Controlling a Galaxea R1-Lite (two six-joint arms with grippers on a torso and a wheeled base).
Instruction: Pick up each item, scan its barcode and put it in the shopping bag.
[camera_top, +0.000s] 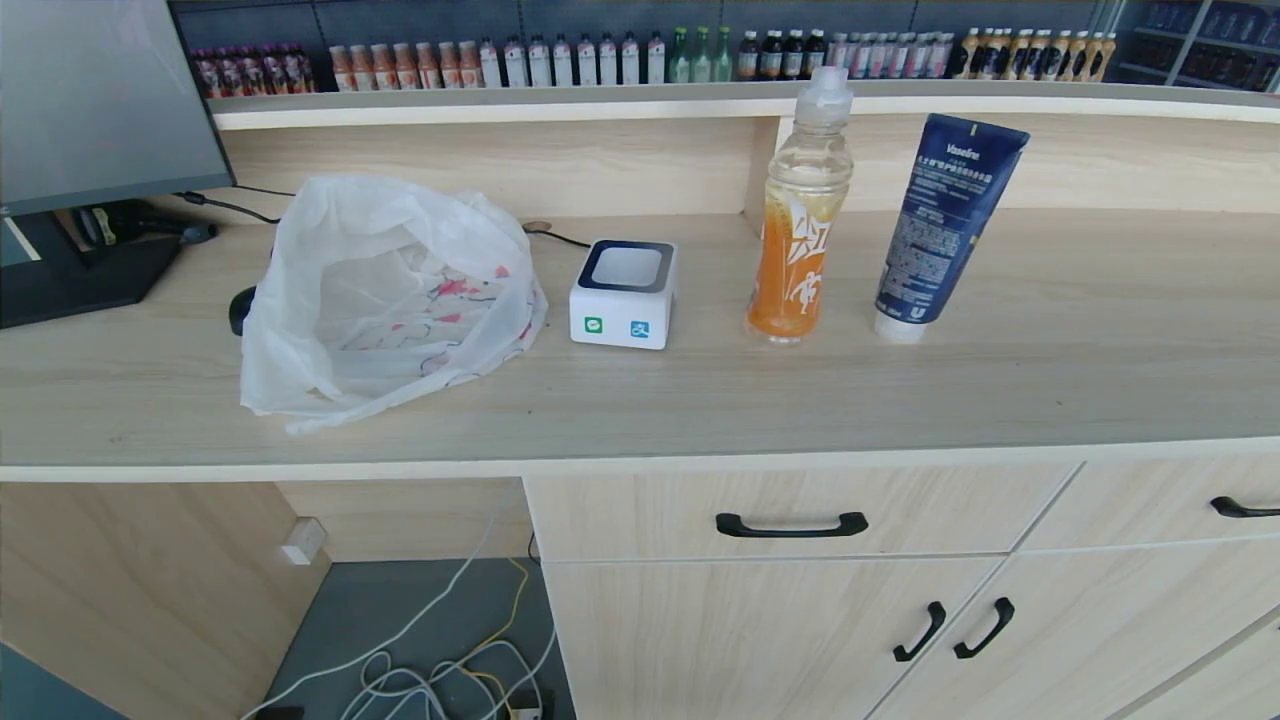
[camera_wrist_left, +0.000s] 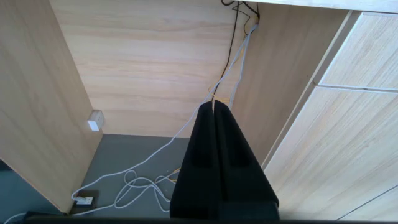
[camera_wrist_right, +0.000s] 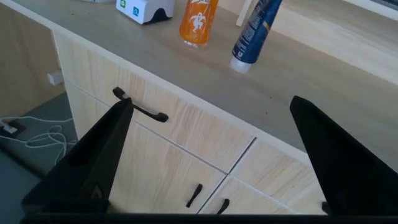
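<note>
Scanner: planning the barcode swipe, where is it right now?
In the head view the white scanner box stands on the counter, between the shopping bag on its left and the orange bottle on its right.

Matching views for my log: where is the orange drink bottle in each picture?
Head view: the orange drink bottle stands upright on the counter, between the white scanner and the blue tube.
Left wrist view: not in it.
Right wrist view: at the top edge, cap cut off, between scanner and tube.
Shared landmark: the small white box on the panel under the counter, in all three.
</note>
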